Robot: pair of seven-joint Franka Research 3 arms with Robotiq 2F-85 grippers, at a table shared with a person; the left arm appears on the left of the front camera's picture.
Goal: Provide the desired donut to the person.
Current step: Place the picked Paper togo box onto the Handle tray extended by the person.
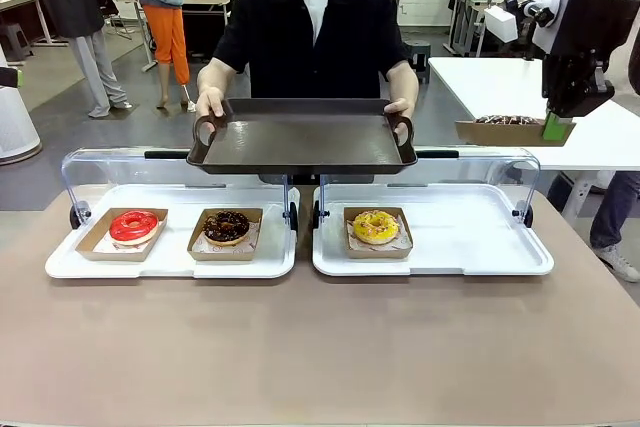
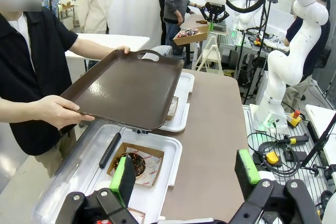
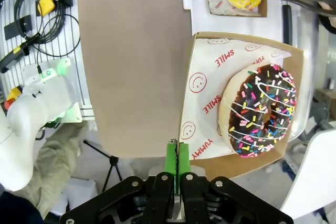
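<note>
My right gripper point(image 1: 557, 127) hangs high at the right, shut on the edge of a cardboard tray point(image 1: 505, 132) that carries a chocolate donut with coloured sprinkles point(image 3: 260, 111). In the right wrist view the green pads point(image 3: 171, 157) pinch the tray's paper-lined rim point(image 3: 185, 145). The person point(image 1: 312, 32) stands at the far side and holds a dark brown serving tray point(image 1: 300, 137) in both hands over the table. My left gripper point(image 2: 185, 174) is open with nothing between its fingers. It hovers off to the left, pointing nearly level.
Two white trays point(image 1: 170, 259) point(image 1: 460, 252) with raised clear lids lie side by side. They hold a red donut point(image 1: 133, 226), a chocolate donut point(image 1: 227, 226) and a yellow donut point(image 1: 375, 226). The brown tabletop point(image 1: 320, 347) in front is bare. A white table point(image 1: 610, 117) stands at the right.
</note>
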